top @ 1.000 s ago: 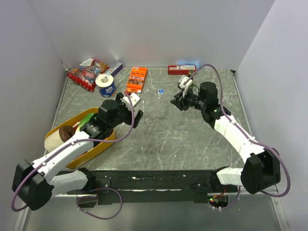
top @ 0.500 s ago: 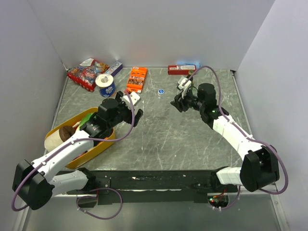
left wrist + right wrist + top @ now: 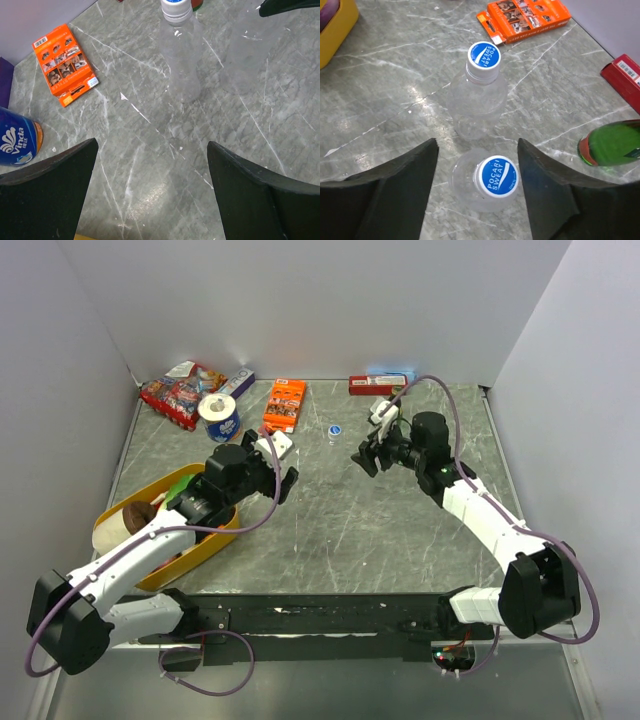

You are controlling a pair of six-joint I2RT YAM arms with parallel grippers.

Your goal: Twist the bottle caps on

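Observation:
Two small clear bottles stand upright near the middle back of the table, each with a blue cap sitting on its neck. In the right wrist view, the near bottle (image 3: 465, 187) with its cap (image 3: 496, 176) stands between the fingers of my open right gripper (image 3: 476, 150), which touch neither. The far bottle (image 3: 477, 105) and its cap (image 3: 484, 55) stand just beyond. From above, only the far bottle's cap (image 3: 334, 429) shows, left of the right gripper (image 3: 362, 458). My left gripper (image 3: 152, 145) hangs open and holds nothing, a short way in front of the far bottle (image 3: 181, 60).
An orange box (image 3: 284, 405), a blue-and-white tissue roll (image 3: 219, 418) and a snack bag (image 3: 180, 390) lie at the back left. A red box (image 3: 378, 385) lies at the back. A green bottle (image 3: 612, 145) lies right of the bottles. A yellow tray (image 3: 215, 540) sits under the left arm.
The right gripper's jaws have spread apart, letting go of the near bottle's cap. The left arm has barely moved.

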